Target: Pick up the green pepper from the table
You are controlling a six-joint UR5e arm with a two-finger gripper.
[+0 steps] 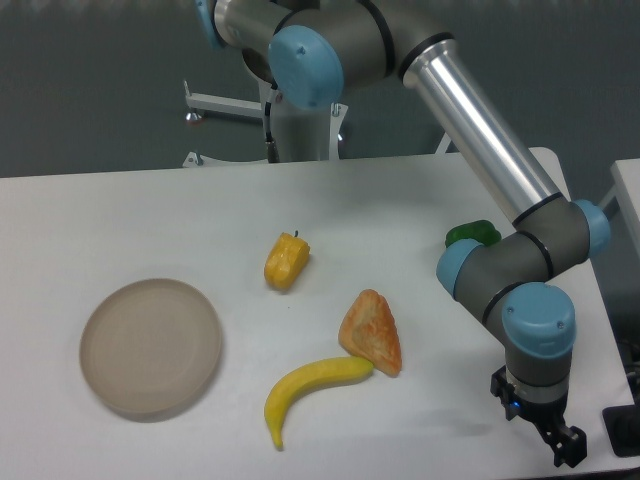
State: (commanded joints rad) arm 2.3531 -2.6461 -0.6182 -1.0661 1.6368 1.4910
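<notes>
The green pepper (pixel 472 233) lies on the white table (pixel 150 215) at the right, partly hidden behind my arm's wrist joint; only its glossy dark-green top shows. My gripper (pixel 560 447) hangs low near the table's front right corner, well in front of the pepper. Its dark fingers are small and seen side-on, so their spacing does not show. Nothing is visibly held.
A yellow-orange pepper (pixel 286 260) lies mid-table. In front of it are an orange triangular pastry (pixel 372 332) and a yellow banana (pixel 308 387). A round beige plate (pixel 151 346) sits at the front left. The arm's long silver link (pixel 480 125) crosses above the right side.
</notes>
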